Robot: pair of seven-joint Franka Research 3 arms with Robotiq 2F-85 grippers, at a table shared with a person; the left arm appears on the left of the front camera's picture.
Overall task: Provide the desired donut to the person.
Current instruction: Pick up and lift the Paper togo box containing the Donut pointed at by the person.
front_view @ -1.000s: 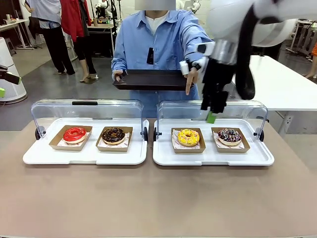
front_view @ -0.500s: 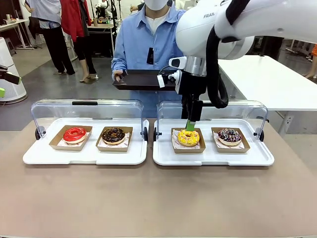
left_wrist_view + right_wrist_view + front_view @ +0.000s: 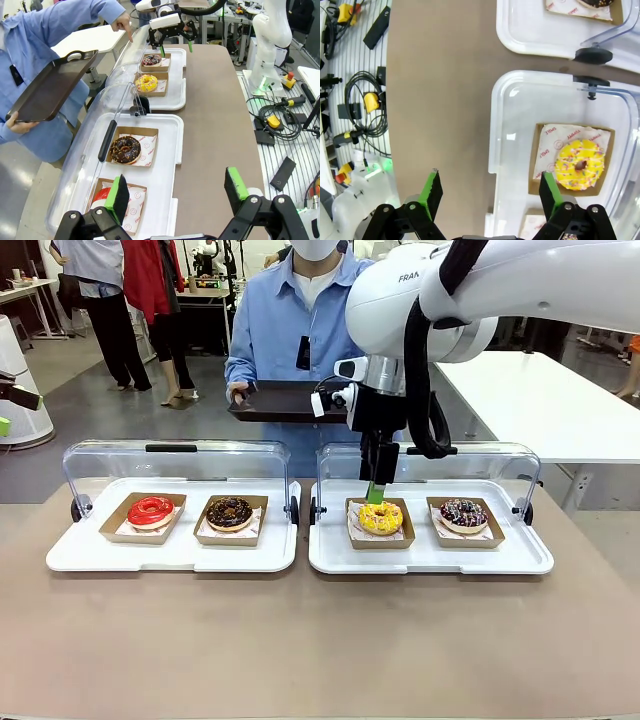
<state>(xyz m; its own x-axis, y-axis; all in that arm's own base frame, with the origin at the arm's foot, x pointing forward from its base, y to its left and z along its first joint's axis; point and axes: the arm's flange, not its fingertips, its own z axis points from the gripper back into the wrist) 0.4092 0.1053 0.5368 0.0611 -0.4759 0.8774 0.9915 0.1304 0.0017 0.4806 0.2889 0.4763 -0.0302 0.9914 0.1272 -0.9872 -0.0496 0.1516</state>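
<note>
The person (image 3: 300,330) stands at the far side, one hand holding a dark serving tray (image 3: 285,400). In the left wrist view the person's other hand (image 3: 122,24) points a finger down at the far white tray. A yellow sprinkled donut (image 3: 380,517) sits in a cardboard boat there, also seen as the yellow donut (image 3: 579,164). My right gripper (image 3: 375,490) hangs open just above and behind it, nothing between its fingers; right gripper (image 3: 490,192). My left gripper (image 3: 176,189) is open and empty, off the table's left end.
The right white tray (image 3: 520,558) also holds a dark sprinkled donut (image 3: 463,513). The left white tray (image 3: 60,555) holds a red donut (image 3: 150,510) and a chocolate donut (image 3: 230,512). Both clear lids (image 3: 170,465) stand open at the back. The near tabletop (image 3: 320,640) is bare.
My right arm swung left from above the dark sprinkled donut to above the yellow one and came lower. The person's pointing hand is now hidden behind it in the front view.
</note>
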